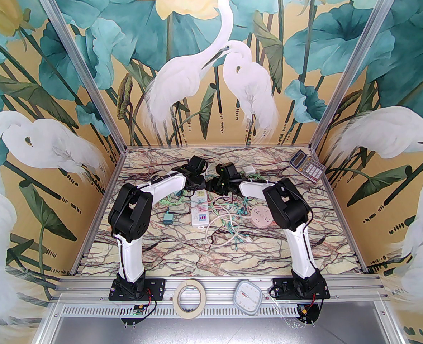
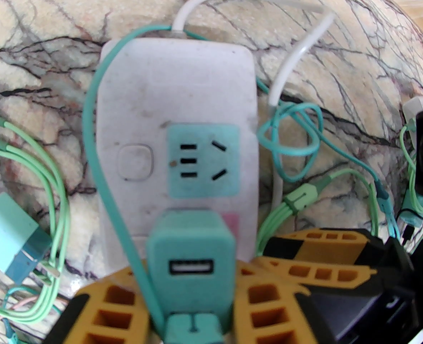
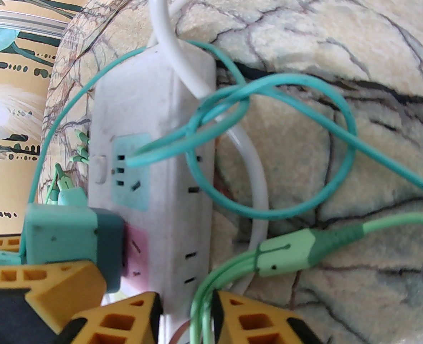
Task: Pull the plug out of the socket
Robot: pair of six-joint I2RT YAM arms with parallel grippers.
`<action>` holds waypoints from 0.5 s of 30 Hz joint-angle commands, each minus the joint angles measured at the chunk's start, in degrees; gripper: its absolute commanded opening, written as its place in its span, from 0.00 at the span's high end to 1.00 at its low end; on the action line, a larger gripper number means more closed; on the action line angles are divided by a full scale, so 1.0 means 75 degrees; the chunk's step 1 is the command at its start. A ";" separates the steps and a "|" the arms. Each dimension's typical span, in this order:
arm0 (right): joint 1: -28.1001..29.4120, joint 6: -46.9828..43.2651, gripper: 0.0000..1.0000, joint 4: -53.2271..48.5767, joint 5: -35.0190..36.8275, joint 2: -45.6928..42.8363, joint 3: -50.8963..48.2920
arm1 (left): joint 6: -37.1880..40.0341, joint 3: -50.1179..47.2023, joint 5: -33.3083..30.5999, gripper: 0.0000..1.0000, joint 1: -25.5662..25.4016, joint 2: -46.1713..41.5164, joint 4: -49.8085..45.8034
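Item: left gripper point(image 2: 190, 267), clamped on the teal plug point(image 2: 191, 242), which is seated in the pink socket point(image 3: 136, 249) of the white power strip point(image 2: 175, 84), ready for extraction. Item: right gripper point(image 3: 184, 299), fingers flanking the strip beside the plug, presumably to brace it; firm closure cannot be told.

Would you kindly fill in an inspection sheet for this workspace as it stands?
Surface: marbled table, cable-strewn.
Job's things: teal plug seated in white power strip's pink socket.
Clutter: calculator, pink disc, loose teal adapter; tape roll, white dial on front rail.
Tools: left tool shut on plug; right tool clamps power strip.
Cables: green cables tangled beside strip; teal cable looped over it.
Surroundings: heron mural walls.
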 commanded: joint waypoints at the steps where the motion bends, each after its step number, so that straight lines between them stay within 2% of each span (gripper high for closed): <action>1: 0.0241 -0.0102 0.68 -0.0870 0.0751 0.0560 -0.0066 | -0.0012 0.0471 0.0826 0.85 -0.0197 -0.0533 -0.0061; 5: 0.0242 -0.0128 0.69 -0.1021 0.0877 0.0543 -0.0020 | -0.0400 0.0291 0.1285 0.86 0.0121 -0.0876 0.0145; 9: 0.0241 -0.0138 0.69 -0.1047 0.0889 0.0536 -0.0002 | -0.0930 -0.0133 0.2140 0.86 0.0607 -0.1095 0.0632; 13: 0.0242 -0.0149 0.69 -0.1048 0.0874 0.0548 0.0024 | -0.0707 -0.0209 0.1894 0.86 0.0491 -0.1112 0.0604; 15: 0.0241 -0.0149 0.69 -0.1019 0.0853 0.0559 0.0015 | -0.0450 -0.0103 0.1461 0.86 0.0282 -0.1033 0.0391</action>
